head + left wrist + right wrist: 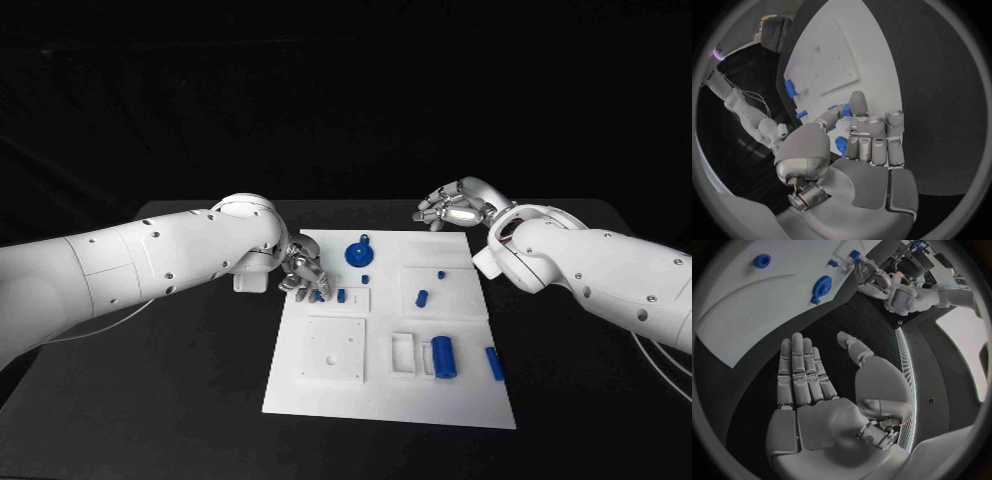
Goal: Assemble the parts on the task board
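The white task board lies mid-table. My left hand sits at the board's left edge with its fingers curled in. Its thumb and a finger pinch a small blue part just above the board. A second small blue piece stands beside it. My right hand hovers over the black table past the board's far right corner, fingers spread and holding nothing. On the board lie a round blue part with a handle, three other small pegs, a blue cylinder and a blue bar.
A square raised plate and white slots take up the board's near half. Black table surrounds the board on all sides. The right wrist view shows the round blue part and a blue ring on the board.
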Action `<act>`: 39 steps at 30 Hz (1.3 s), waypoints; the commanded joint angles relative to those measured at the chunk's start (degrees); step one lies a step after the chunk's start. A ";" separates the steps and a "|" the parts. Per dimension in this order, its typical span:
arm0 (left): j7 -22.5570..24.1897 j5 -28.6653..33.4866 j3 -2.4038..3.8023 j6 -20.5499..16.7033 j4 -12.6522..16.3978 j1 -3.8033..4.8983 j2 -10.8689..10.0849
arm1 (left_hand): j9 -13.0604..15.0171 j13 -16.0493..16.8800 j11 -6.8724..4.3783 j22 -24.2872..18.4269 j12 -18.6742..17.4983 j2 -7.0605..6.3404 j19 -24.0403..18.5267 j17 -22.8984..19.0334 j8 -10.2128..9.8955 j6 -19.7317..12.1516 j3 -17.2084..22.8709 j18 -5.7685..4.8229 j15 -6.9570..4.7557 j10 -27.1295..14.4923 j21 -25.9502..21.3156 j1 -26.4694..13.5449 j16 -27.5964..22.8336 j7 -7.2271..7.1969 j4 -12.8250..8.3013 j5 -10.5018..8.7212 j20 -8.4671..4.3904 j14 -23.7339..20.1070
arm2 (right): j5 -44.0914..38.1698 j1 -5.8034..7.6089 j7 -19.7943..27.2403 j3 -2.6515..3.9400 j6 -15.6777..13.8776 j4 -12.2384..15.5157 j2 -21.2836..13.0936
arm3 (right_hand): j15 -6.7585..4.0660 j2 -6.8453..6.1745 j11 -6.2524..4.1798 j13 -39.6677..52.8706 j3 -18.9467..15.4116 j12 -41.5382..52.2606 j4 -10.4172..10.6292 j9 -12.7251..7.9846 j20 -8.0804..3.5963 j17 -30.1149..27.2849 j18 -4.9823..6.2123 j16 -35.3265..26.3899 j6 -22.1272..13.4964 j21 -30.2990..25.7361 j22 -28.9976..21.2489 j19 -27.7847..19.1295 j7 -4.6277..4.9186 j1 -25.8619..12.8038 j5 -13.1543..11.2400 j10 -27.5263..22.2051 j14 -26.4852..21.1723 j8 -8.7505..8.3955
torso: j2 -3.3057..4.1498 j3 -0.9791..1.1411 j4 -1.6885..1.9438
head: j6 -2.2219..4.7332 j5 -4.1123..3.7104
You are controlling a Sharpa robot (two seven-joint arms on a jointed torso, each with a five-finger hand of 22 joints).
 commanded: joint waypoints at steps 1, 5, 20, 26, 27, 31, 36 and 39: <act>0.66 -0.27 -0.35 1.62 0.27 -0.59 0.23 | 0.05 -0.02 -0.33 0.09 0.38 1.47 0.35 0.08 -0.18 0.39 5.02 0.82 -2.09 0.27 0.32 2.13 0.40 0.02 -5.42 0.28 -7.33 1.68 | -0.07 -0.03 0.48 0.02 0.65 -0.02 0.06 | 0.14 0.14 -0.14 -0.11 -0.43 0.37 -0.06 -0.05 -0.04 0.09 0.40 -0.37 -0.50 -0.26 0.07 -0.50 -0.04 -0.61 0.28 -0.44 -0.05 0.38 | 0.01 -0.03 0.01 | 0.06 0.01; 0.78 -0.28 -0.34 1.52 0.21 -0.59 0.26 | 0.08 -0.01 -0.36 0.11 0.42 1.45 0.39 0.11 -0.18 0.47 5.00 0.82 -2.12 0.34 0.36 2.16 0.47 -0.01 -5.45 0.37 -7.33 1.74 | -0.07 -0.06 0.54 0.02 0.59 0.00 0.08 | 0.14 0.15 -0.14 -0.11 -0.43 0.38 -0.07 -0.05 -0.04 0.10 0.40 -0.38 -0.50 -0.27 0.07 -0.51 -0.04 -0.60 0.29 -0.44 -0.05 0.38 | 0.00 -0.03 0.01 | 0.05 0.01; 0.61 1.52 -0.32 1.99 -0.06 -0.60 0.33 | 0.31 0.09 -0.55 0.21 0.72 1.35 0.59 0.34 -0.13 0.89 4.89 0.82 -2.30 0.71 0.58 2.31 0.90 -0.18 -5.65 0.84 -7.34 2.01 | -0.07 -0.15 0.55 0.02 0.63 -0.11 0.17 | 0.14 0.15 -0.14 -0.14 -0.43 0.39 -0.08 -0.07 -0.04 0.12 0.40 -0.40 -0.51 -0.27 0.08 -0.51 -0.03 -0.61 0.30 -0.45 -0.04 0.38 | 0.00 -0.01 -0.02 | -0.01 0.04; -0.98 1.74 -0.32 1.76 -0.17 -0.59 0.34 | 0.35 0.11 -0.57 0.22 0.76 1.34 0.59 0.37 -0.12 0.94 4.88 0.82 -2.32 0.75 0.60 2.31 0.95 -0.20 -5.67 0.90 -7.34 2.04 | -0.07 -0.16 0.55 0.02 0.60 -0.09 0.15 | 0.14 0.15 -0.14 -0.14 -0.43 0.39 -0.08 -0.07 -0.05 0.12 0.40 -0.40 -0.51 -0.27 0.08 -0.51 -0.03 -0.61 0.30 -0.45 -0.04 0.38 | -0.02 0.00 0.01 | -0.05 -0.01; -1.40 2.06 -0.32 2.37 -0.24 -0.58 0.36 | 0.35 0.11 -0.57 0.22 0.76 1.33 0.60 0.37 -0.11 0.95 4.87 0.82 -2.33 0.76 0.60 2.32 0.96 -0.20 -5.68 0.91 -7.34 2.04 | -0.07 -0.16 0.55 0.02 0.60 -0.09 0.13 | 0.14 0.15 -0.14 -0.14 -0.43 0.39 -0.08 -0.07 -0.05 0.12 0.40 -0.40 -0.51 -0.27 0.08 -0.51 -0.03 -0.61 0.30 -0.45 -0.04 0.38 | -0.03 0.01 0.01 | -0.08 -0.01; -2.66 3.24 -0.32 3.19 -0.39 -0.57 0.40 | 0.40 0.12 -0.58 0.23 0.80 1.40 0.65 0.41 -0.14 0.98 4.81 0.81 -2.35 0.79 0.63 2.18 1.03 -0.21 -5.53 0.99 -7.33 2.07 | -0.07 -0.16 0.54 0.02 0.61 -0.11 0.13 | 0.14 0.15 -0.13 -0.15 -0.44 0.39 -0.08 -0.07 -0.05 0.13 0.40 -0.41 -0.52 -0.28 0.08 -0.51 -0.03 -0.61 0.30 -0.45 -0.05 0.38 | -0.01 0.03 0.06 | -0.15 -0.08; -2.98 3.22 -0.33 3.02 -0.34 -0.56 0.46 | 0.37 0.03 -0.41 0.20 0.66 1.15 0.53 0.36 -0.46 0.82 4.61 0.80 -2.19 0.59 0.54 1.69 0.85 -0.08 -5.05 0.59 -7.30 1.81 | -0.07 -0.17 0.53 0.02 0.60 -0.10 0.12 | 0.15 0.15 -0.13 -0.15 -0.44 0.39 -0.09 -0.07 -0.04 0.14 0.40 -0.42 -0.52 -0.28 0.08 -0.51 -0.03 -0.61 0.31 -0.46 -0.05 0.39 | -0.01 0.02 0.05 | -0.14 -0.04; -2.97 2.24 -0.33 3.13 -0.10 -0.56 0.49 | 0.37 -0.02 -0.34 0.20 0.61 0.85 0.46 0.33 -0.61 0.88 4.45 0.83 -2.12 0.58 0.49 1.46 0.76 -0.04 -4.71 -0.25 -7.31 1.70 | -0.07 -0.17 0.54 0.02 0.60 -0.11 0.13 | 0.15 0.14 -0.13 -0.16 -0.44 0.39 -0.09 -0.07 -0.04 0.14 0.40 -0.42 -0.52 -0.28 0.08 -0.51 -0.03 -0.61 0.31 -0.46 -0.05 0.39 | -0.01 -0.01 0.01 | -0.10 -0.03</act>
